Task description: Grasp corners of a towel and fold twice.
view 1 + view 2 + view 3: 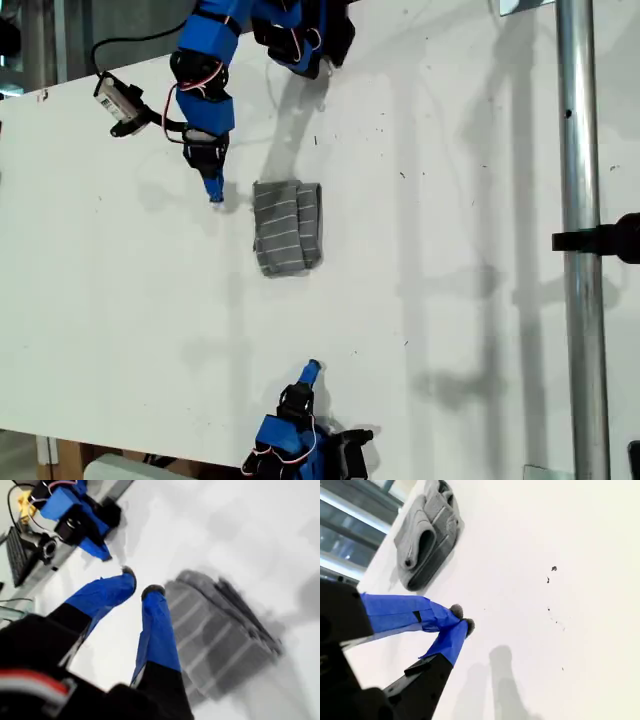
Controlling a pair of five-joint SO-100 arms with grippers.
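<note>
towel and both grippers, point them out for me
towel [285,228], exterior view, middle of the folded cloth
my first gripper [139,582], first wrist view, between the jaw tips
my second gripper [462,618], second wrist view, at the touching tips

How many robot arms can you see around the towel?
2: one arm at the exterior view's top, one arm at its bottom, the folded towel lying between them.

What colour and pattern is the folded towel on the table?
The towel is grey with thin pale stripes; this shows best in the exterior view.
</note>
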